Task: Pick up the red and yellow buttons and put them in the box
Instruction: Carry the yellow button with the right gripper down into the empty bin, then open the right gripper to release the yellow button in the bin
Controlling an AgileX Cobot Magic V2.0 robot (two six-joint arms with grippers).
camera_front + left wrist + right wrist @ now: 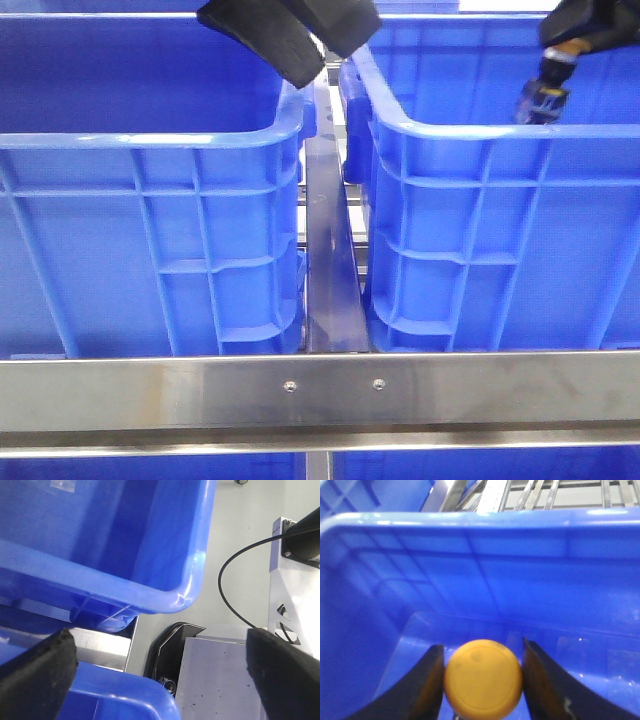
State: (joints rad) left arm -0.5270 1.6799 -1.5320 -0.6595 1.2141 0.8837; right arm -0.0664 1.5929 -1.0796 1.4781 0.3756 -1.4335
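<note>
My right gripper is shut on the yellow button, a round yellow-orange cap held between both black fingers. It hangs inside a blue crate, above the floor and near one corner. In the front view the right gripper dips into the right blue crate at the top right. My left gripper is open and empty, high over the gap between the two crates. Its black pads stand wide apart. The red button is not in view.
The left blue crate stands beside the right one, with a dark metal rail between them. A steel crossbar runs along the front. The left wrist view shows a crate corner, a black cable and a grey metal plate.
</note>
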